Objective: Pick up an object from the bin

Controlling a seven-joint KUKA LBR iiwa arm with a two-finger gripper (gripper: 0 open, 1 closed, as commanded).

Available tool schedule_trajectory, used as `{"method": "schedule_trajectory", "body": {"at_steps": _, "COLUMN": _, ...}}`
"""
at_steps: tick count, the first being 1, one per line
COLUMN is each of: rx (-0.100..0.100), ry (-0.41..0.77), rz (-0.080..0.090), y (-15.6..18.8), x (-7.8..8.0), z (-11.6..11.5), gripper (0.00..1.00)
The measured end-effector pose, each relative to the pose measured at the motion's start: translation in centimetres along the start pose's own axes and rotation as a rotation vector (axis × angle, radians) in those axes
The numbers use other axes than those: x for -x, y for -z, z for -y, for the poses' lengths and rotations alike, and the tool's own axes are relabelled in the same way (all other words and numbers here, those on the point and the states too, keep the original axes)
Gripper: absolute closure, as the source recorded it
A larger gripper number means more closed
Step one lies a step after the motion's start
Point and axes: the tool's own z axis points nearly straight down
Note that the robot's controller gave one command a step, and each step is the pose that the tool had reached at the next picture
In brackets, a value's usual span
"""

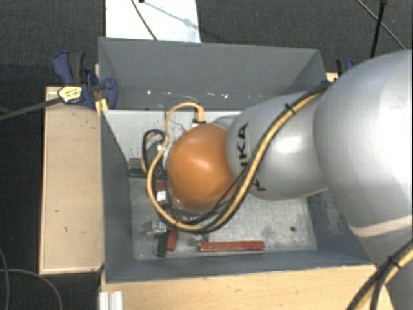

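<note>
this looks like a robotics lab or test cell. a large silver industrial arm (361,147) with "kuka" lettering (242,141) on its casing reaches into a grey metal bin (213,70) that has dark carpet (39,18) around it. yellow and black cables (266,144) run exposed along the arm to an orange wrist cover (197,166). another black cable (26,110) trails across the carpet at the left. a thin black stand rod (381,18) shows near the bin's far right corner.

The bin's floor (290,221) lies bare at right; a red bar (232,245) and small clutter (161,237) crowd the front wall.
</note>
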Motion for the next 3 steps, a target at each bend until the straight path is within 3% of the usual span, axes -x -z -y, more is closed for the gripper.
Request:
{"method": "schedule_trajectory", "body": {"at_steps": 1, "rx": 0.000, "ry": 0.000, "rz": 0.000, "y": 0.0, "x": 0.0, "z": 0.0, "gripper": 1.00}}
{"method": "schedule_trajectory", "body": {"at_steps": 2, "rx": -0.007, "ry": -0.005, "rz": 0.005, "y": 6.9, "x": 0.1, "z": 0.2, "gripper": 1.00}}
{"method": "schedule_trajectory", "body": {"at_steps": 3, "rx": -0.005, "ry": -0.013, "rz": 0.004, "y": 10.0, "x": 0.2, "z": 0.2, "gripper": 1.00}}
